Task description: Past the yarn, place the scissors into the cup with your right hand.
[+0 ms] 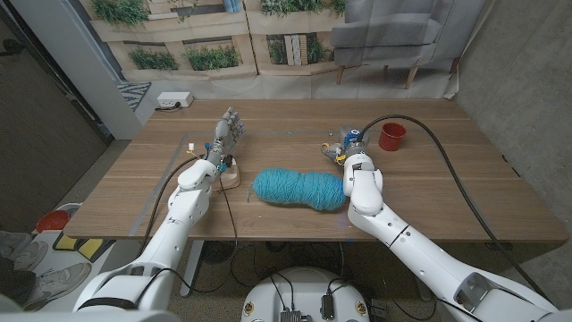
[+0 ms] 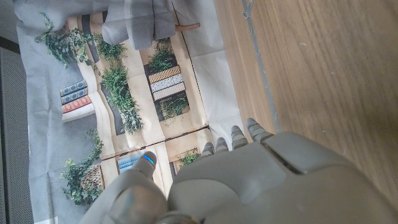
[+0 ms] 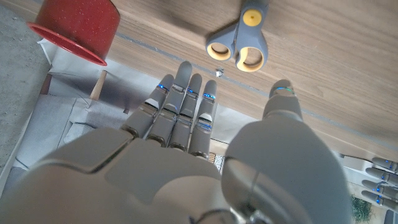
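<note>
Head view, red cup [image 1: 391,136], scissors [image 1: 336,148] beside

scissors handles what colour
Grey with a yellow pivot; the scissors show best in the right wrist view.

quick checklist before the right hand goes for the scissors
1. Right hand free: ok, fingers apart, holding nothing.
2. Scissors reachable: ok, lying on the table just left of the right hand, untouched.
3. Cup upright, mouth clear: ok in the head view; its inside cannot tell.
4. Yarn out of the path: ok, it lies nearer the robot than the right hand.
5. Left hand out of the way: ok, raised on the far side of the yarn, holding nothing.
</note>
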{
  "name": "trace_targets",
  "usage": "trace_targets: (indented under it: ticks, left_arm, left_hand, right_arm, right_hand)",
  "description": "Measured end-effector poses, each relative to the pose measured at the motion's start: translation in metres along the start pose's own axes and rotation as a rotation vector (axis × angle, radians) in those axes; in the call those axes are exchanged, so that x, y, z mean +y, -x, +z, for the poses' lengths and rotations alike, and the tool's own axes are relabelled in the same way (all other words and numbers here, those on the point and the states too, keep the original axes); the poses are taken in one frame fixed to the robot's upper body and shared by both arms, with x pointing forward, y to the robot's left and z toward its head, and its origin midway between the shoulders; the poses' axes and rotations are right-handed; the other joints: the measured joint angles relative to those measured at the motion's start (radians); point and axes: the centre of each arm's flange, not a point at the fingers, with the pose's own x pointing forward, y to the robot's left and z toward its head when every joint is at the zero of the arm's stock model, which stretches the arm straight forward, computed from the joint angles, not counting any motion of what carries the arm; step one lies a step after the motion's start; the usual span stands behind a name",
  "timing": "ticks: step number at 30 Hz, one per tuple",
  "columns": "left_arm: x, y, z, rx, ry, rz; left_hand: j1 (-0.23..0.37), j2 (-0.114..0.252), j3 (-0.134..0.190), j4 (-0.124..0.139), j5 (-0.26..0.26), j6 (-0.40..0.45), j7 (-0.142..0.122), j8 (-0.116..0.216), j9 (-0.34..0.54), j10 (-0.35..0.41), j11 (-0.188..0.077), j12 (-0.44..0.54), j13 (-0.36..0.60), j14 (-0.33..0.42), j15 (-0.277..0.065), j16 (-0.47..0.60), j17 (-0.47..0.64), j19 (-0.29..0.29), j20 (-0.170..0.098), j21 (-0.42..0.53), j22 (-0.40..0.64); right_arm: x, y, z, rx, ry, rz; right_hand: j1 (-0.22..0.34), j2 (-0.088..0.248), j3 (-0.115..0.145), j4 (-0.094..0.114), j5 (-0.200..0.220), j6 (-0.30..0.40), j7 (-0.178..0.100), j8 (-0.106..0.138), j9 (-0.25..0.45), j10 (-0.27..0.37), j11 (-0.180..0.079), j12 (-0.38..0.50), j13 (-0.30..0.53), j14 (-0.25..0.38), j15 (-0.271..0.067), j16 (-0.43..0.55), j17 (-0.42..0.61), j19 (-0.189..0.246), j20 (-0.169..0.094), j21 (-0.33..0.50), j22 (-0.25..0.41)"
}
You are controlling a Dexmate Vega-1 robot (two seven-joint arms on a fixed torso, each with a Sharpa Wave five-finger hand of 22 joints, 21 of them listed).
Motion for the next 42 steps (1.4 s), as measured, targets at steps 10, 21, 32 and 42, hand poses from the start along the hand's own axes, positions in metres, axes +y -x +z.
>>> trace_targets:
  ticks: [10,21,32,42]
  left_arm:
    - [-0.002,-0.006,-0.002,0.003,0.003,-0.001]
    - [-0.003,-0.009,-0.003,0.004,0.000,-0.006]
    - [-0.004,-0.010,-0.003,0.003,-0.001,-0.008]
    - [-0.005,-0.010,-0.003,0.002,-0.002,-0.009]
  left_hand:
    - [0.000,0.000,-0.006,-0.003,0.000,0.000,0.000,0.000,0.000,0.000,0.000,0.000,0.000,0.000,0.000,0.000,0.000,0.000,0.000,0.000,0.000]
    - [0.000,0.000,-0.009,0.000,0.000,0.000,0.000,0.000,0.000,0.000,0.000,0.000,0.000,0.000,0.000,0.000,0.000,0.000,0.000,-0.006,0.000]
    - [0.000,0.000,-0.013,-0.004,0.000,0.000,0.000,0.000,0.000,0.000,0.000,0.000,0.000,0.000,0.000,0.000,0.000,0.000,0.000,-0.006,0.000]
    - [-0.002,-0.002,-0.013,-0.004,0.000,0.000,0.000,0.000,0.000,0.000,0.000,0.000,0.000,0.000,0.000,0.000,0.000,0.000,0.000,-0.006,0.000]
  right_arm:
    - [0.006,-0.003,0.002,-0.005,0.057,0.018]
    - [0.013,-0.005,-0.001,0.024,0.076,0.037]
    - [0.017,-0.004,-0.004,0.058,0.091,0.071]
    - [0.021,-0.004,-0.005,0.072,0.101,0.105]
  right_hand:
    - [0.007,0.007,-0.018,0.007,0.005,0.037,0.013,0.009,0.014,0.027,0.012,0.027,0.017,0.013,-0.002,0.030,0.042,0.000,0.000,0.000,0.000]
    - [0.007,0.007,-0.040,0.012,0.009,0.084,0.018,0.022,0.028,0.066,0.019,0.066,0.038,0.038,-0.005,0.061,0.087,0.004,0.004,0.008,0.000]
    - [0.019,0.019,-0.048,0.012,0.016,0.114,0.023,0.036,0.042,0.081,0.019,0.083,0.054,0.055,-0.012,0.076,0.122,0.011,0.011,0.012,0.000]
    - [0.063,0.063,-0.040,0.004,0.039,0.134,0.029,0.035,0.041,0.096,0.021,0.104,0.067,0.080,-0.016,0.091,0.141,0.024,0.023,0.019,-0.003]
